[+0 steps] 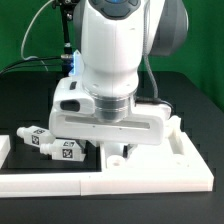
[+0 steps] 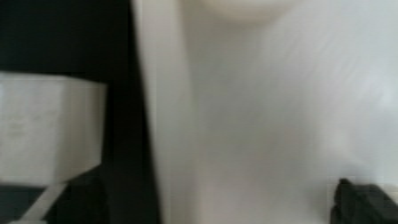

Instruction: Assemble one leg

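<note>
The gripper stood low over the table; its jaws were open. The leg lay loose beside a second leg, near the border rail. By appearance, no leg was mounted yet.

Blurred white surface up close, white block beside it, dark fingers flanking

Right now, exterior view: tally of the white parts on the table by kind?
Tagged legs: 2
L-shaped border rail: 1
White piece cut off at the exterior view's left edge, kind unclear: 1
Square tabletop board: 1
Total: 5 visible
</note>
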`<state>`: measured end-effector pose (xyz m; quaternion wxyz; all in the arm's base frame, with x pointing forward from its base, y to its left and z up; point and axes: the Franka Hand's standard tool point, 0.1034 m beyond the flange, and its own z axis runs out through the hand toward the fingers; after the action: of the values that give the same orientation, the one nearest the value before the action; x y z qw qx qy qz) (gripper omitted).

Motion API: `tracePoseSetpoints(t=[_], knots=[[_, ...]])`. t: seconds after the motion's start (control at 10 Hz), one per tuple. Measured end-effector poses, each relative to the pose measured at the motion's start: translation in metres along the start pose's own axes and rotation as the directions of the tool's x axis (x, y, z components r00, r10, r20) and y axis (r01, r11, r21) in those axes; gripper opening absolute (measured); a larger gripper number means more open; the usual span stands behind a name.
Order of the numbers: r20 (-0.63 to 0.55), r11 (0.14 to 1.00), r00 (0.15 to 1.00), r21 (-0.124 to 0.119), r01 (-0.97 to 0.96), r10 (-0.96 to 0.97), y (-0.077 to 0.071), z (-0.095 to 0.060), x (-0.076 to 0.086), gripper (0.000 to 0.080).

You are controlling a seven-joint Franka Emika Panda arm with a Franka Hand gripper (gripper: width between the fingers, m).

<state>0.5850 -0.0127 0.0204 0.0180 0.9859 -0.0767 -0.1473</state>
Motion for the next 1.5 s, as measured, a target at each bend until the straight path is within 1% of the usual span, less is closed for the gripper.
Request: tracePoseSetpoints(t=[0.1, 0.3, 0.4, 0.6, 0.7, 0.8, 0.9, 1.0, 1.1, 1.2, 1.3, 1.4, 1.5], knots=[[-0.008, 1.000, 1.000, -0.001, 0.001, -0.001, -0.005, 0.002, -0.005, 0.0644], [0.001, 1.000, 1.000, 0.004, -0.030, 0.030, -0.007, 0.003, -0.012, 0.0649], [0.007, 0.999, 0.999, 0.010, -0.034, 0.034, -0.007, 0.002, -0.013, 0.0649], [0.007, 0.999, 0.999, 0.010, -0.033, 0.033, -0.007, 0.003, -0.013, 0.0649], [0.007, 0.999, 0.999, 0.010, -0.033, 0.033, -0.007, 0.003, -0.013, 0.0520], [0.007, 0.999, 0.999, 0.010, -0.033, 0.033, -0.007, 0.003, -0.013, 0.0520], [0.006, 0.999, 0.999, 0.006, -0.036, 0.036, -0.004, 0.003, -0.012, 0.0342], [0.017, 0.999, 0.999, 0.006, -0.050, 0.050, 0.002, 0.002, -0.013, 0.0342], [0.037, 0.998, 0.998, 0.001, -0.058, 0.058, 0.007, -0.002, -0.014, 0.0158], [0.046, 0.998, 0.997, -0.007, -0.060, 0.060, 0.011, -0.012, -0.014, 0.0058], [0.030, 0.998, 0.998, -0.009, -0.058, 0.058, 0.009, -0.024, -0.016, 0.0058], [0.023, 0.998, 0.998, -0.020, -0.059, 0.059, 0.005, -0.036, -0.021, 0.0058], [0.026, 0.998, 0.998, -0.013, -0.061, 0.061, 0.002, -0.043, -0.023, 0.0056]])
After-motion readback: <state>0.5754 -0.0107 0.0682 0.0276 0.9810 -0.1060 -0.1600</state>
